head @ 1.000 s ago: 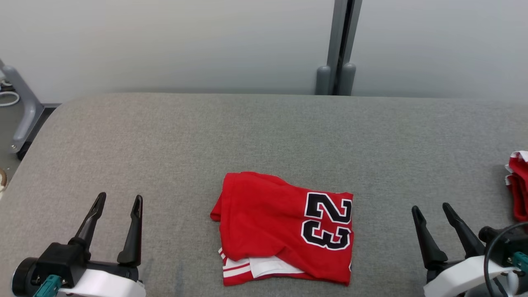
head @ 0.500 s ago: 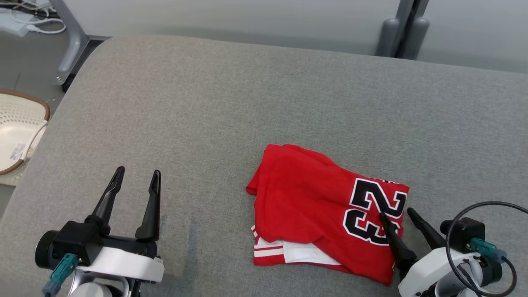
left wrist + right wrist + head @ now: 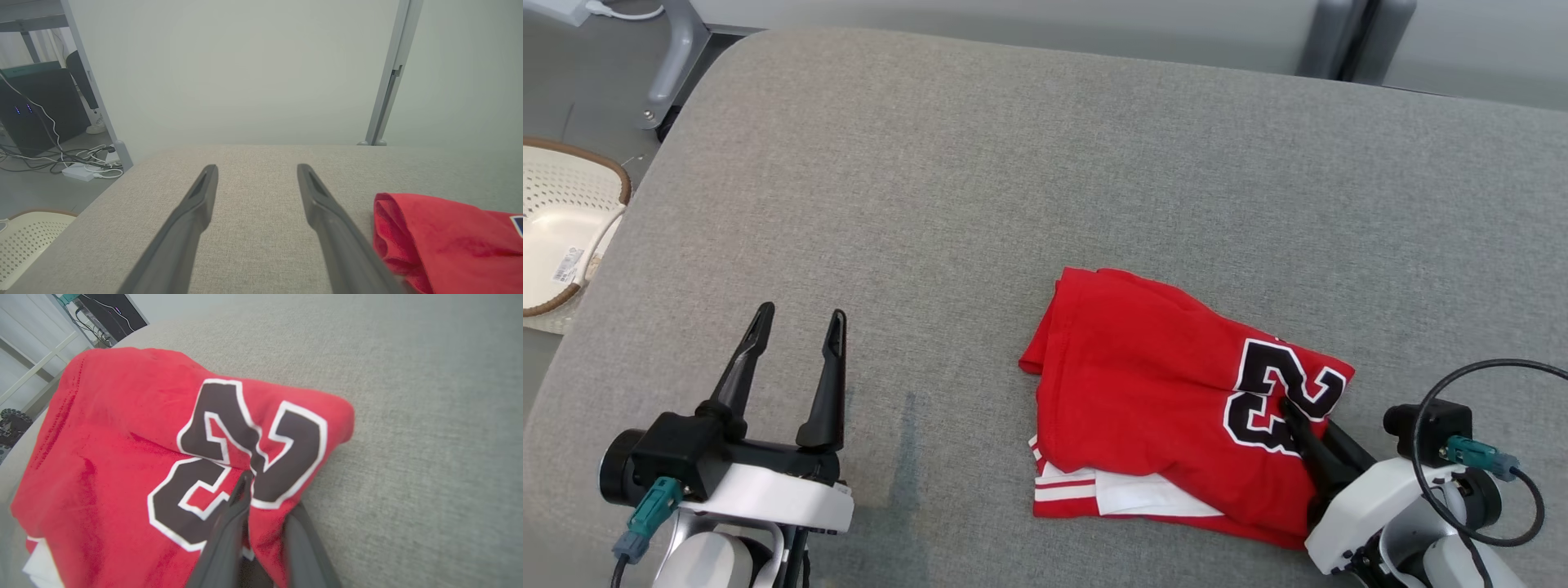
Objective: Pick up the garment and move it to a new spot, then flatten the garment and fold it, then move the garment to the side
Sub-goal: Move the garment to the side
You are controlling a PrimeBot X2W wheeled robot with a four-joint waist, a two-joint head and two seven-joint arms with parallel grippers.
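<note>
Red garment (image 3: 1143, 384), numbered edge tight between right gripper (image 3: 1307, 415) fingers; left gripper (image 3: 802, 312) wide open, empty

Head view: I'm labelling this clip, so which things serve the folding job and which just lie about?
Job: folded bright red T-shirt with black 23; right gripper at its corner; grey fabric tabletop.
Lying about: cream perforated basket; open left gripper; grey metal leg.
</note>
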